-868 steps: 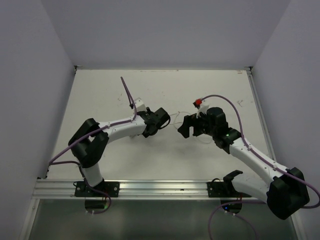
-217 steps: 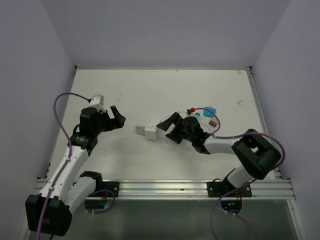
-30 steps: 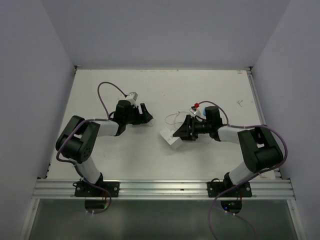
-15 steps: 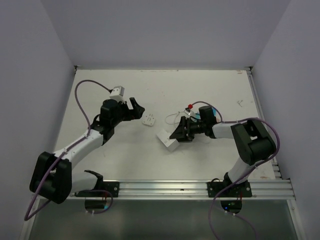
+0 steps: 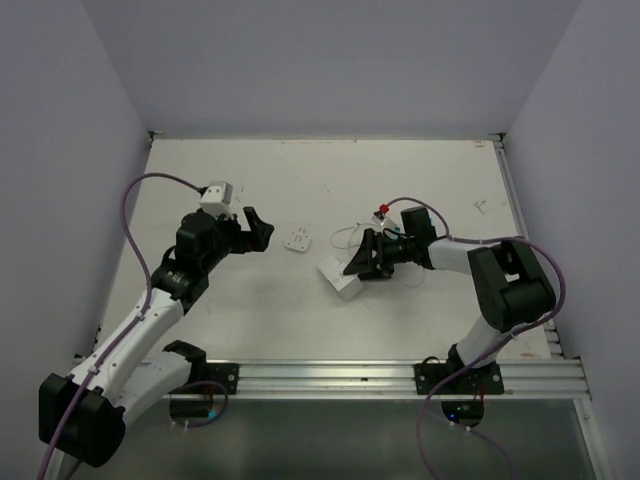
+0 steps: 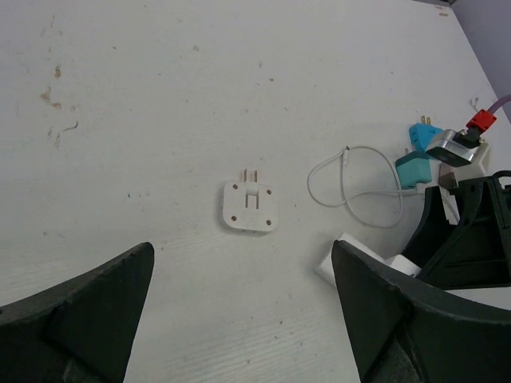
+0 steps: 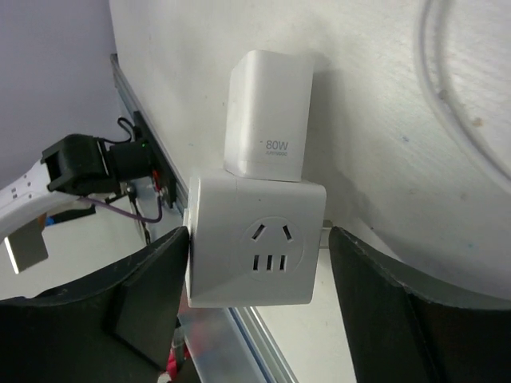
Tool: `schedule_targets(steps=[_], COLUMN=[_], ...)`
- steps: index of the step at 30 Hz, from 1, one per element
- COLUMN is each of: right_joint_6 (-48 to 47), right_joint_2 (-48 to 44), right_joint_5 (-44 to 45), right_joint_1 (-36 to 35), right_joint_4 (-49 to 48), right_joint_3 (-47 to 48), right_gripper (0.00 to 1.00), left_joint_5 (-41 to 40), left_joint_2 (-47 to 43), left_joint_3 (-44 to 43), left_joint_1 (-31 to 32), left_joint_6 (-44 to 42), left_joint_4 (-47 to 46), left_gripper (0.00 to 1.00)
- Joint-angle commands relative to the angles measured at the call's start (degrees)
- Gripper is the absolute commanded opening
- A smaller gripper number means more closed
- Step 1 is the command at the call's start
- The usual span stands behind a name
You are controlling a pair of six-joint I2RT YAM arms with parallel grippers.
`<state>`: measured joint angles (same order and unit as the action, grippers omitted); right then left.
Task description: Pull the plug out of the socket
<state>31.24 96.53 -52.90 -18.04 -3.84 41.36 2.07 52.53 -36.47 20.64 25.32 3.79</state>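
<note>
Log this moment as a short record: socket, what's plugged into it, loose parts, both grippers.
socket: white cube, between the right gripper's fingers
plugged in: 80W charger, seated in one face of the socket
loose on table: flat white plug, prongs visible, apart from the socket
right gripper: open around the socket
left gripper: open, empty, above the table
other items: white cable, teal plugs

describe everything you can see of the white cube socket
The white plastic cube-shaped socket looks smooth and glossy. Its facing side shows two angled slots above three small slots. A white 80W charger block is plugged into an adjoining face. The right end effector is open around its two sides. It is around the middle of the white table.
</note>
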Motion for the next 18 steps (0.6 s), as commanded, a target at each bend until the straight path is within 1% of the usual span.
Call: schedule_targets(steps=[1,3,4,7,13,14,15,17,18], right_joint_6=[-3.99,-4.70,-5.48,-7.50,-12.33,-13.04,-13.75,-15.42,-15.86], right_joint_2=[-3.01,-4.42,-4.68,-6.44,-12.67,-13.73,-14.78,-17.51,-18.30], right_joint_5=[4.03,4.91,5.79,7.46,14.22,15.62,18.86,22.30,25.36], right_joint_1=[1.34,1.43,1.43,1.43,1.17,0.91,0.56,-1.02,-1.64], right_joint_4=[6.27,8.57,9.36,13.23,20.70,21.84,24.03,25.36,26.24], right_joint_3=[2.66,3.98,4.42,6.01,8.91,9.34,10.22,10.75,10.93], right_gripper=[0.78,0.82,0.86,0.90,0.96,0.99,0.99,0.99,0.99], left_joint_5=[-0.57,-0.31,-0.22,0.13,0.40,0.48,0.66,1.10,1.01], left_joint_2=[-1.99,-2.35,-2.35,-2.17,-1.73,-1.65,-1.56,-1.29,-1.21], left_joint_3=[0.96,1.14,1.22,1.49,1.66,1.75,1.75,1.75,1.84], left_joint_1=[-0.34,-0.34,-0.25,-0.25,-0.34,-0.34,-0.34,-0.34,-0.34], left_joint_6=[-2.64,-2.65,-2.73,-2.73,-2.82,-2.91,-2.82,-2.82,-2.82], left_joint_4=[3.50,3.94,3.86,3.68,3.41,3.33,3.33,3.15,3.15], left_gripper=[0.96,0.96,0.96,0.96,0.96,0.96,0.96,0.96,0.96])
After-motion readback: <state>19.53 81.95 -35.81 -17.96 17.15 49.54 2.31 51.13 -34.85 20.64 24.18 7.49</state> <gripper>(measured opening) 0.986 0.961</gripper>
